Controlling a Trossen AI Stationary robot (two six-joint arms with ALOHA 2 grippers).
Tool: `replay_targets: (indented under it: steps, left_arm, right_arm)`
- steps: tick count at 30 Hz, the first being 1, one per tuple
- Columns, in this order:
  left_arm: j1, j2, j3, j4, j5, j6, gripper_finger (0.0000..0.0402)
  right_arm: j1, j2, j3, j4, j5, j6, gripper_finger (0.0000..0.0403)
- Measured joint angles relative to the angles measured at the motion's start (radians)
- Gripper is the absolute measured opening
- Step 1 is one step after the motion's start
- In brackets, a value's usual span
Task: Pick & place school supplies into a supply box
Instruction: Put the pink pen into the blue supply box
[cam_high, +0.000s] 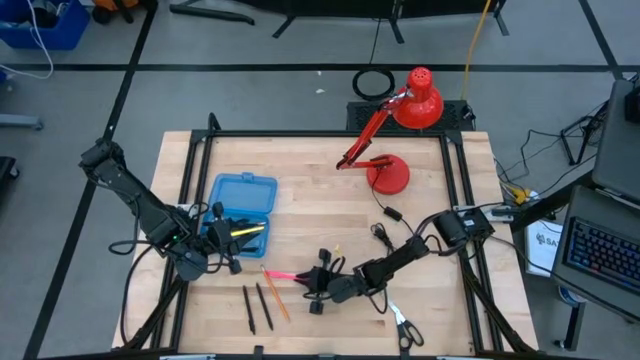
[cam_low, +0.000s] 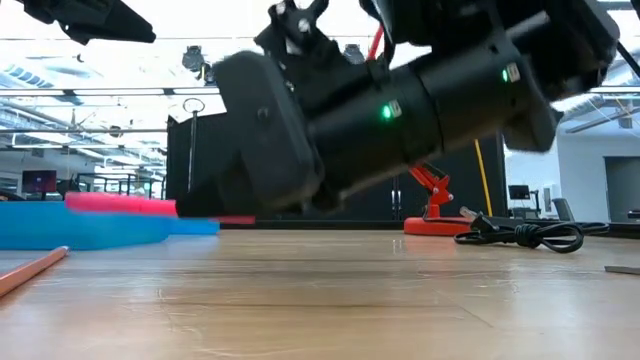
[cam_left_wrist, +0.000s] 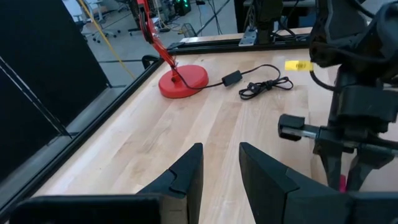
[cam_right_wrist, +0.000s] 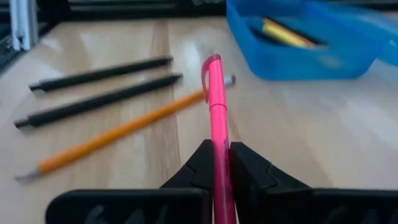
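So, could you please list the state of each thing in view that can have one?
supply box: lid open, a yellow pen inside.
right gripper: shut on the pink pen, above the table.
left gripper: open, empty, by the box.
two black pens: lying loose on the table.
orange pencil: lying loose beside them.
scissors: lying near the table's front edge.
red desk lamp: standing, arm folded.

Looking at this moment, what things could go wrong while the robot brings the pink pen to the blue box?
1. The right gripper pinches the pink pen near one end, so the long free part might swing or slip out.
2. The left gripper hangs by the supply box, open and empty; the arms may collide there.
3. The orange pencil and two black pens lie just ahead and could be knocked if the pen travels low.
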Motion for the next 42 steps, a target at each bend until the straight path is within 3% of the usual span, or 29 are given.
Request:
replay_targets:
  steps: [9, 22, 29, 42]
  left_arm:
    - [0.000, 0.000, 0.000, 0.000, 0.000, -0.014, 0.0106]
    - [0.000, 0.000, 0.000, 0.002, 0.000, -0.016, 0.0106]
    - [0.000, 0.000, 0.000, 0.006, 0.000, -0.012, 0.0106]
    - [0.000, 0.000, 0.000, 0.068, -0.003, 0.065, 0.0106]
  right_arm:
    - [-0.036, -0.073, 0.002, -0.031, -0.004, -0.079, 0.0019]
    - [-0.155, -0.074, 0.090, -0.053, -0.181, -0.170, 0.0019]
    - [-0.223, -0.074, 0.185, -0.167, -0.263, -0.172, 0.0019]
    - [-0.321, -0.074, 0.249, -0.173, -0.388, -0.162, 0.0019]
